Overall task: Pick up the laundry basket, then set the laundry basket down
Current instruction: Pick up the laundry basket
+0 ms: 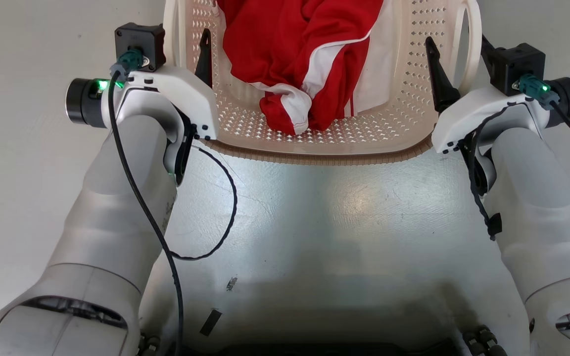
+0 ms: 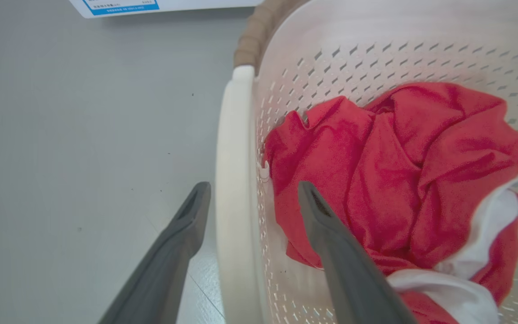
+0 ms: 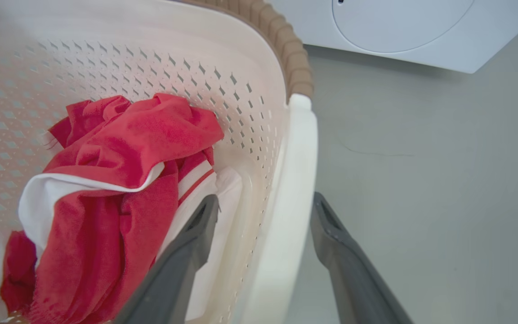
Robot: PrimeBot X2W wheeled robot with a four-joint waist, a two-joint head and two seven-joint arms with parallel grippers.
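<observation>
L gripper point(image 2: 253, 189) gaped open astride laundry basket's point(image 1: 403, 99) left handle point(image 2: 234, 180). R gripper point(image 3: 265, 201) likewise open at right handle point(image 3: 292, 202). Basket lay btwn arms.

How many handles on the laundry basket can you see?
2. The left handle sits between the open fingers of the left gripper; the right handle between those of the right gripper. Any on the far side may be hidden.

Perforated matt plastic laundry basket point(image 1: 403, 99), soft red-and-white cloth point(image 1: 305, 49), glossy floor point(image 1: 314, 207)
</observation>
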